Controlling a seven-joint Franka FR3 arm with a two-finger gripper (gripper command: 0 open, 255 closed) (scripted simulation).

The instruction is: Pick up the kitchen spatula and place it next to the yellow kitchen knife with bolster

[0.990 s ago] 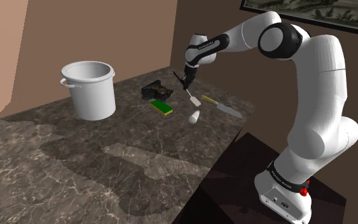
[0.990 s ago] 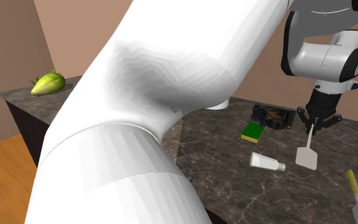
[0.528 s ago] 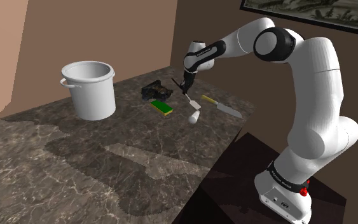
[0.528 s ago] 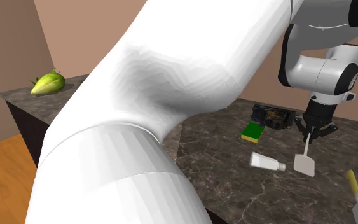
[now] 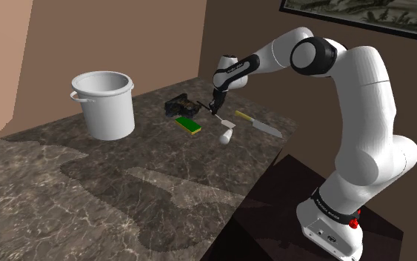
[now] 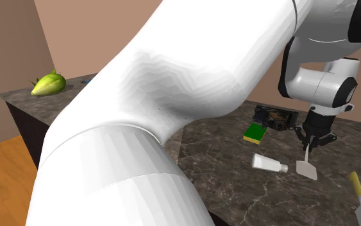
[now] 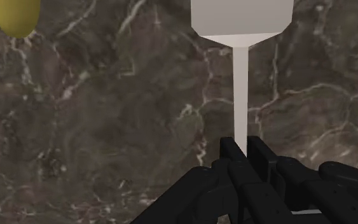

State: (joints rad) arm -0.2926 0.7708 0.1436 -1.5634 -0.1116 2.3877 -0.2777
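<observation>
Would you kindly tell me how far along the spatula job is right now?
Done: the pincer is shut on the spatula handle, blade hanging down, apparently off the counter. In hand: carrying it. Left: setting it beside the yellow-handled knife, which lies apart from it.

A dark, veined stone countertop point(image 5: 125, 193) carries a large white pot point(image 5: 103, 104) with a side handle, standing upright towards the shoulder view's left. Well to its right lies a flat green sponge point(image 5: 189, 124) with a yellow edge. Just behind the sponge, close to the wall, sits a small black object point(image 5: 178, 104) whose kind cannot be made out. A small white bottle point(image 5: 226, 136) lies on its side near the sponge, apart from it. Brown walls point(image 5: 110, 37) back the counter, and a framed picture point(image 5: 362, 15) hangs at the upper right. In the second exterior view a green vegetable point(image 6: 49, 83) rests on another dark counter above an orange wooden floor point(image 6: 6, 173)
</observation>
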